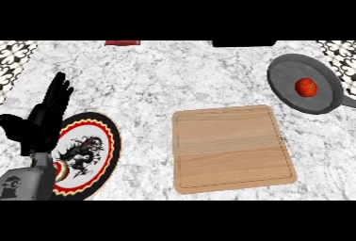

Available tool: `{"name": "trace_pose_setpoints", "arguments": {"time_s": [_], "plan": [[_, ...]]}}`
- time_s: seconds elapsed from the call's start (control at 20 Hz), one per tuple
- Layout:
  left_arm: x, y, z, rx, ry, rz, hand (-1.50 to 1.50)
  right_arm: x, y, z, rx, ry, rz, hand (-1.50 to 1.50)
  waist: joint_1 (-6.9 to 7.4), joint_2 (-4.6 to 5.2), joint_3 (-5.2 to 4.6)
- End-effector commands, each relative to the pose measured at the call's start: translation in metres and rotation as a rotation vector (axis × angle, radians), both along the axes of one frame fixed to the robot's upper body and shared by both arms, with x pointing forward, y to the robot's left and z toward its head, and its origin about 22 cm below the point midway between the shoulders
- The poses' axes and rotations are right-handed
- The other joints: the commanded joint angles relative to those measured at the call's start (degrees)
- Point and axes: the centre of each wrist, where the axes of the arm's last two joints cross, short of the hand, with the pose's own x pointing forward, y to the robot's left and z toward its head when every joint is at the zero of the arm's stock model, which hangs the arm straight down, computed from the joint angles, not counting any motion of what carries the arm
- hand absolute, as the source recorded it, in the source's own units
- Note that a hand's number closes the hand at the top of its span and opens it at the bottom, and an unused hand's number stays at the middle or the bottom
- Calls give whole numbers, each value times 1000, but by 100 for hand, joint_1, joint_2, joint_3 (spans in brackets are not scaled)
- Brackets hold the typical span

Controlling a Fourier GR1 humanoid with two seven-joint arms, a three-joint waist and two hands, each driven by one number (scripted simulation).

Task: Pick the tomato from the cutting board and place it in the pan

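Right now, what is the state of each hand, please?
Left hand: open, fingers up, holding nothing.
Right hand: not in view.

No legible text, label, brand, number or sign on the counter [153, 80] or anything upon it

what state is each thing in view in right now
tomato: resting in the pan, off the board
pan: on the counter, holding the tomato
cutting board: flat on the counter, nothing on it
plate: flat on the counter, left side hidden behind the arm
left hand: open, fingers up, holding nothing
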Motion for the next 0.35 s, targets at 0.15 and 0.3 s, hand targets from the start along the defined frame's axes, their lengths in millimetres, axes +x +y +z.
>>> {"name": "trace_pose_setpoints", "arguments": {"time_s": [0.15,0.3], "plan": [[11,1,0,-5,3,4,0,-38,14,-5,1,46,61,-150,-92,-1,-13],[3,-5,2,-13,5,-5,0,-54,28,11,-45,54,20,-150,39,22,2]]}}
